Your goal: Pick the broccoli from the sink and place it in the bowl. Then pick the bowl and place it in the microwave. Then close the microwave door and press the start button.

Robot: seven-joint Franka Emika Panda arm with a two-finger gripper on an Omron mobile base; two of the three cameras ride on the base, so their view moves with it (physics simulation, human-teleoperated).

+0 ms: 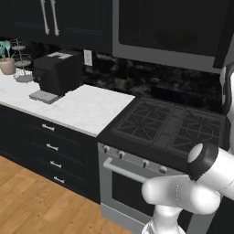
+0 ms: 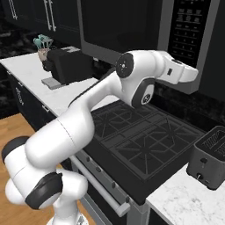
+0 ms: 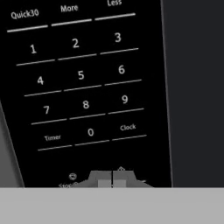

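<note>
1. Pressing close to the microwave [image 2: 132, 30] keypad [image 3: 83, 87], fingers [image 3: 112, 179] clenched together, empty, at lower centre of hand view, just under the "0" key.
2. Microwave door [image 2: 121, 28] closed, upper centre of right base view; arm reaches to the panel at upper right.
3. Stove [image 2: 145, 140] below; toaster [image 2: 208, 162] lower right on the table [image 1: 77, 107].

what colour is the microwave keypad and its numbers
Black keypad with white numbers and labels, clearest in the hand view.
</note>
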